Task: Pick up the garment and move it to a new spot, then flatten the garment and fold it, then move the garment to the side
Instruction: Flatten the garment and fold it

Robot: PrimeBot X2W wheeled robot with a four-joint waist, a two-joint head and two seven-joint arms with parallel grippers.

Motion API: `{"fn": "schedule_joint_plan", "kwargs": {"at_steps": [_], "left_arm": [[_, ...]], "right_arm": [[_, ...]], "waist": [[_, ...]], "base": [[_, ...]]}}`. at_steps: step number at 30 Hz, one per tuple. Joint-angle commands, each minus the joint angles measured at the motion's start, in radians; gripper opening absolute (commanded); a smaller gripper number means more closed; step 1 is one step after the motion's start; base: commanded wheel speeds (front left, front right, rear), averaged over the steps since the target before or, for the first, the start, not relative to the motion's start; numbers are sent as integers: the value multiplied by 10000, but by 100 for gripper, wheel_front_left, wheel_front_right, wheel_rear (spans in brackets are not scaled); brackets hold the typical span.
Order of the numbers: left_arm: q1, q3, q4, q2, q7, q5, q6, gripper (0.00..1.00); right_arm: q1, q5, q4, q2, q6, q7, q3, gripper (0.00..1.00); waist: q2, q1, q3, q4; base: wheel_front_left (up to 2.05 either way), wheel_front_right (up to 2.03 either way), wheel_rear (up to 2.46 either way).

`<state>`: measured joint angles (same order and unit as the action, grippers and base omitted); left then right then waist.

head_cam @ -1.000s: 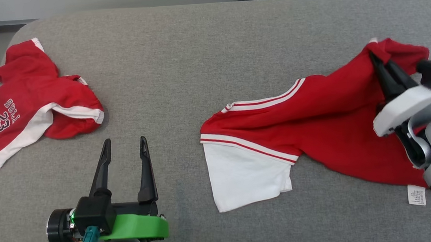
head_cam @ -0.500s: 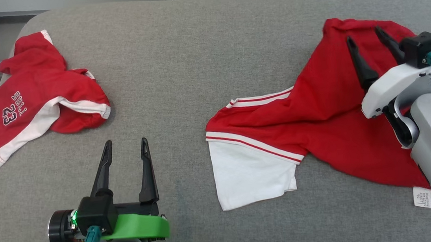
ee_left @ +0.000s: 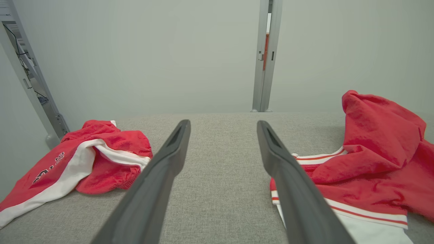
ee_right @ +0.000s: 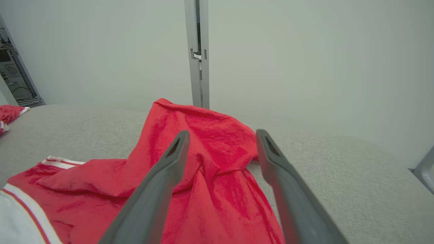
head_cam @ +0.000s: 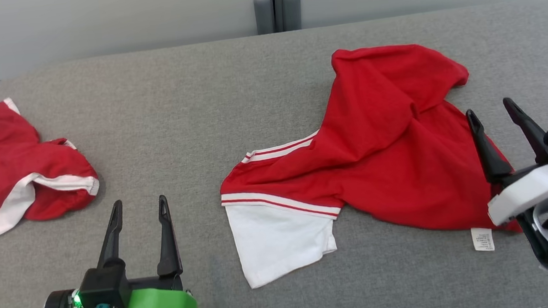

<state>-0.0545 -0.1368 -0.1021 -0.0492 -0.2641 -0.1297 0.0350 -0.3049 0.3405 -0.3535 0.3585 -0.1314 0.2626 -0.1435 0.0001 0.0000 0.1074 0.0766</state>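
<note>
Our right pincer (head_cam: pixel 490 108) stands wide and empty by the right edge of the garment (head_cam: pixel 380 164), which lies crumpled on the grey cushion (head_cam: pixel 229 108) ahead and to its left. Our left pincer (head_cam: pixel 139 202) is wide too, with the garment off to its right. Closing here, we would catch nothing, so the bunched cloth would stay crumpled rather than flatten.
</note>
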Motion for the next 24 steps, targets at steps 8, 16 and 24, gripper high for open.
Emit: {"fn": "schedule_joint_plan", "kwargs": {"at_steps": [8,16,24], "left_arm": [[425,316,-27,-25,-3,156,-201,100],[485,453,-157,-25,-3,192,-260,100],[663,660,-261,-25,-3,243,-240,100]], "right_arm": [[2142,-431,1811,-646,14,30,845,100],[3505,-700,2930,-1496,14,29,1339,100],[4085,-1004,3420,-2016,14,-170,1409,100]], "waist": [[-1,0,-689,-864],[-1,0,-912,-1021],[-1,0,-1102,-981]], "base": [[0,0,0],[0,0,0],[0,0,0]]}}
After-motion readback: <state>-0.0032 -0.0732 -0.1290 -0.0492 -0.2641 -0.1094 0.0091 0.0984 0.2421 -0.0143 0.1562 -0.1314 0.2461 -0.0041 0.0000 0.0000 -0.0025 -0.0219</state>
